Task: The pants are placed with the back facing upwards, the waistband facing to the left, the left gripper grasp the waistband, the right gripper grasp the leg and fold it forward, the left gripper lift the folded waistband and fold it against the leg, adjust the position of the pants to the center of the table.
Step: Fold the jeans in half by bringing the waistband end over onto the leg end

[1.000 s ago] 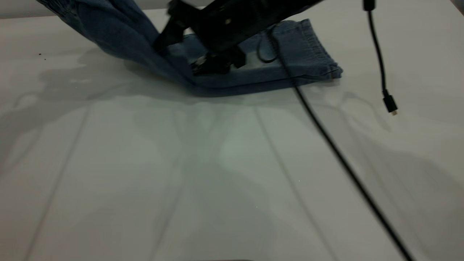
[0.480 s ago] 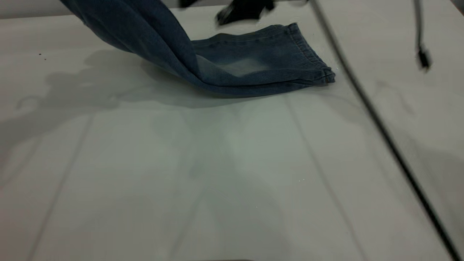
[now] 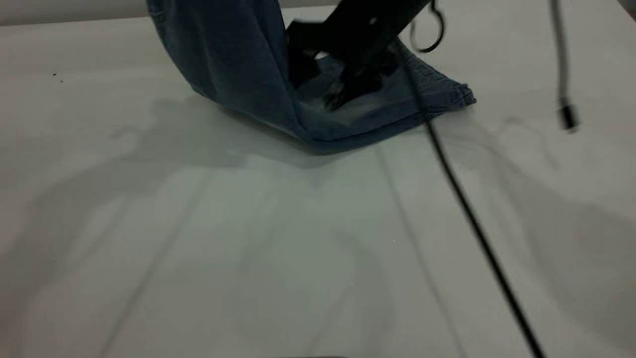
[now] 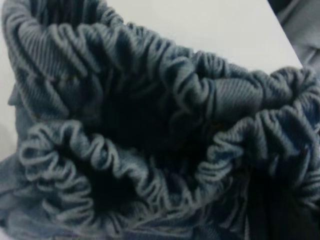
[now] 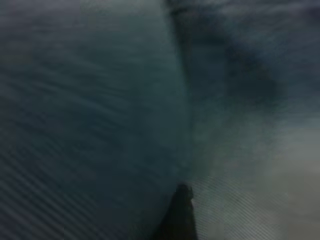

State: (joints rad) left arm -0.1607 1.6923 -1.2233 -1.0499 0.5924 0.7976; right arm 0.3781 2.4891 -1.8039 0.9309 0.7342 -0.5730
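The wide white flat table (image 3: 198, 238) fills the exterior view, with a few dark specks toward 9 o'clock near its far left edge. Toward 11 o'clock the blue faded denim pants (image 3: 233, 64) rise off the tabletop as a steep hanging sheet whose top runs out of the picture. The left gripper's fingers are nearly together, closed on the denim. Its wrist camera looks closely at the darker blue gathered elastic waistband (image 4: 150, 125), bunched into ruffled folds and filling nearly the whole view, with a strip of white table behind it.

At 12 o'clock the lifted cloth meets the part lying flat on the table in a crease. The plain denim leg (image 3: 377, 112) with its pale faded patch stretches from that crease toward 1 o'clock, its stitched hem lying at the right end. The black right gripper (image 3: 343, 92) comes down from the upper edge onto this leg, its tips at or just above the pale patch. It is blurred, and its fingers are apart. Its wrist camera shows only blurred denim and one dark fingertip (image 5: 181, 212).

A thin black cable (image 3: 472, 219) runs from the right arm down to about 5 o'clock, crossing the leg's hem end. At 2 o'clock a second black cable with a plug end (image 3: 567, 117) hangs above the table.
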